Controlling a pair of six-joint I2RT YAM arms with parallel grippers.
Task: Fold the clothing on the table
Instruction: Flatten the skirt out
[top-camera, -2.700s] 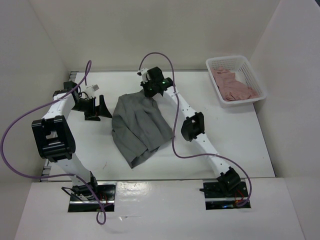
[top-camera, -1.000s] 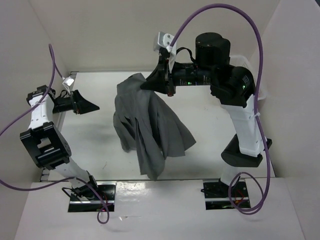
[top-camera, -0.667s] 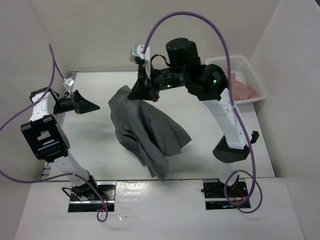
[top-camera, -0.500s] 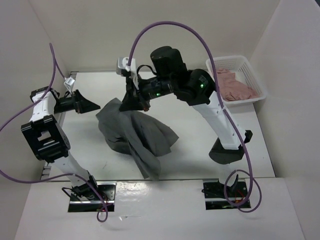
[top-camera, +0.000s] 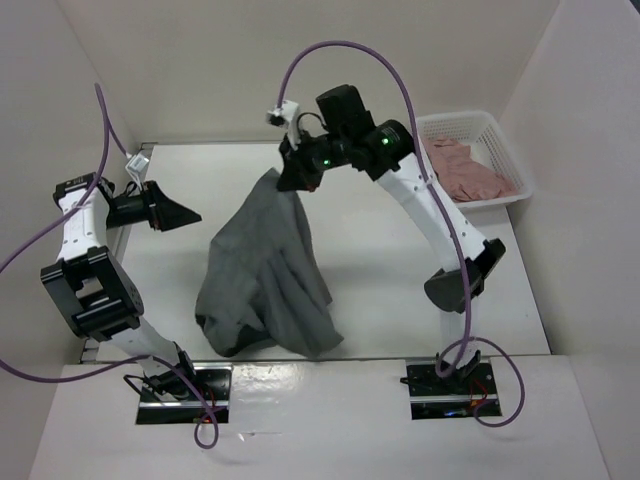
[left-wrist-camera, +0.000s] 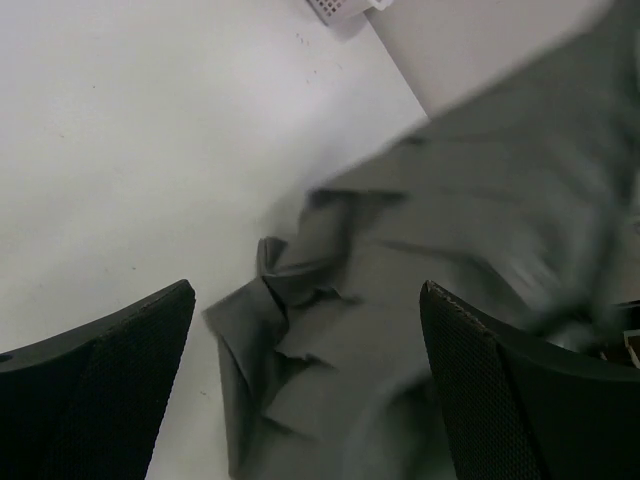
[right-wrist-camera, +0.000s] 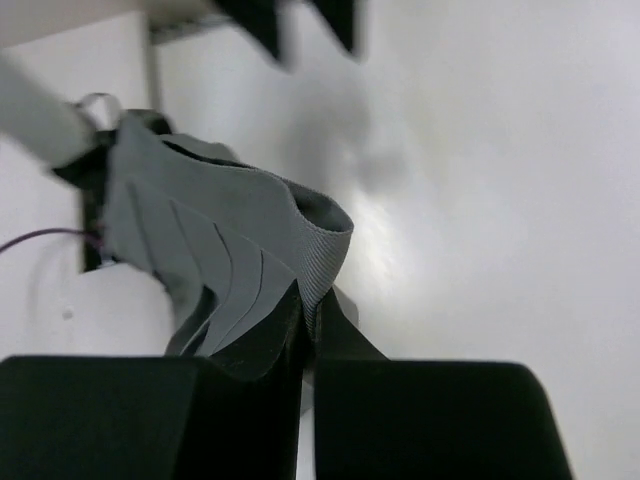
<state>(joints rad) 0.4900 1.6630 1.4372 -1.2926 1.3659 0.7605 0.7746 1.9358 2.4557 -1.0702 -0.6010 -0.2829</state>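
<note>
1. The right gripper (top-camera: 297, 180), raised over the far middle of the tabletop (top-camera: 400, 250), has its fingers pressed together on one edge of the skirt (top-camera: 262, 270). The right wrist view shows the ribbed band and pleats pinched between them.
2. The skirt hangs from that pinch and runs down toward the near edge, left of centre. Its long axis goes from the far middle to the near left. In the left wrist view the lower folds appear to bunch on the tabletop.
3. The left gripper (top-camera: 185, 212) hovers by the left edge with its fingers spread wide and nothing between them. It points across the tabletop at the skirt.
4. Deciding relation: the skirt lies to the right of the left gripper and apart from it, and its free left side faces those open fingers. We judge the left arm the nearer one to take a second hold, since the right arm is occupied at the top.
5. We judge that the fold has not begun, as the cloth is crumpled and not spread flat.
6. Count:
   - one skirt
   - two grippers, one clamped and one open
   - one basket (top-camera: 505, 150) at the far right corner
   - one pink garment (top-camera: 465, 172) inside the basket
</note>
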